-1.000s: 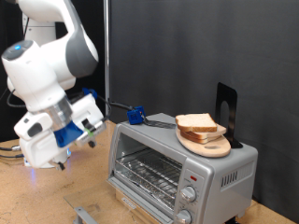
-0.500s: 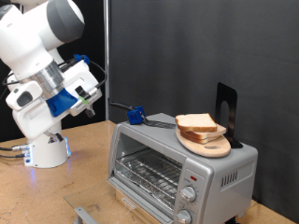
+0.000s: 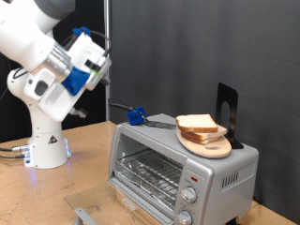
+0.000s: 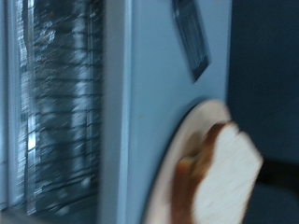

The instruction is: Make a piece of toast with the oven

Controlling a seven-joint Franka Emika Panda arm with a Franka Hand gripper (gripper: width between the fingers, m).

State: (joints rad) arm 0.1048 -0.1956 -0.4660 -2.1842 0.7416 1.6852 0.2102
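The silver toaster oven stands at the exterior view's lower right, its wire rack showing in front. On its top lies a round wooden board with stacked bread slices. My gripper is raised high at the exterior view's upper left, well away from the oven and holding nothing that I can see. The wrist view is blurred. It shows the oven's top, the rack, the board and a pale bread slice. No fingers show there.
A black spatula with a blue block on its handle lies on top of the oven. A black stand rises behind the board. The arm's white base stands on the wooden table. A grey metal piece lies at the bottom edge.
The arm has swung up from low beside the oven to high at the upper left, turning the hand. The oven, board and bread have not moved.
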